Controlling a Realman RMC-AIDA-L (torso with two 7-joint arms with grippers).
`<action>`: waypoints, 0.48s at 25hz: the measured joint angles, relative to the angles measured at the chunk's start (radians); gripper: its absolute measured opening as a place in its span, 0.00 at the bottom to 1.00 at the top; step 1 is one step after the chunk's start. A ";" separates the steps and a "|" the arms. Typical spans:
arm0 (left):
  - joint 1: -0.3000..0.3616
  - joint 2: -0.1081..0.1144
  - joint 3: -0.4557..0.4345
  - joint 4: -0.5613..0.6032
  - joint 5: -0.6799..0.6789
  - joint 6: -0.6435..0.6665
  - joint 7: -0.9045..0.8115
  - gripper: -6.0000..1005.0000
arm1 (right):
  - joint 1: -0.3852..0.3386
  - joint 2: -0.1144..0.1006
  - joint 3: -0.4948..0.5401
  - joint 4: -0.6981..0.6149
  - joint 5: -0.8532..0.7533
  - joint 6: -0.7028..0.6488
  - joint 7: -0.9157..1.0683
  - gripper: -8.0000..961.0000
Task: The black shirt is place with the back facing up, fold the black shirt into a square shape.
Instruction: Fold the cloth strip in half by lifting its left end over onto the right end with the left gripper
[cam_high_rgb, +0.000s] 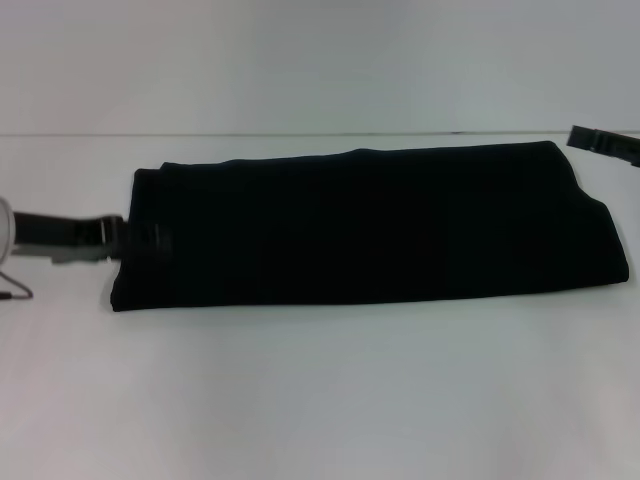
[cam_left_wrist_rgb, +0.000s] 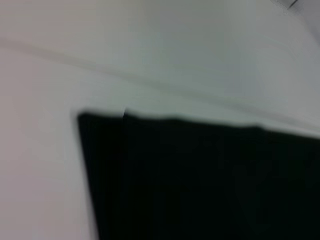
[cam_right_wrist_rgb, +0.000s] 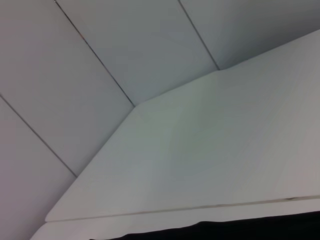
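Note:
The black shirt (cam_high_rgb: 360, 225) lies on the white table (cam_high_rgb: 320, 400), folded into a long band running left to right, with no lettering showing. My left gripper (cam_high_rgb: 113, 238) is low at the band's left end, reaching past its edge, above the cloth. My right gripper (cam_high_rgb: 603, 140) is near the band's far right corner, a little apart from the cloth. The left wrist view shows the shirt (cam_left_wrist_rgb: 200, 185) filling its lower part, with one straight end edge. The right wrist view shows only a thin strip of the shirt (cam_right_wrist_rgb: 225, 231) at its border.
A seam in the table runs just behind the shirt, with more white tabletop (cam_high_rgb: 320, 60) beyond. A thin cable (cam_high_rgb: 15, 290) lies by my left arm at the table's left side. Bare tabletop lies in front of the shirt.

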 joint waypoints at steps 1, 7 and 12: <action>-0.004 0.001 0.003 -0.005 0.021 0.017 -0.028 0.77 | 0.004 0.001 0.000 0.002 0.000 0.001 0.001 0.74; -0.016 0.008 0.000 -0.050 0.055 0.116 -0.162 0.77 | 0.032 0.002 -0.004 0.004 -0.003 0.009 0.002 0.74; -0.015 0.011 -0.032 -0.081 0.052 0.154 -0.280 0.77 | 0.049 0.001 -0.004 0.003 -0.002 0.025 -0.004 0.74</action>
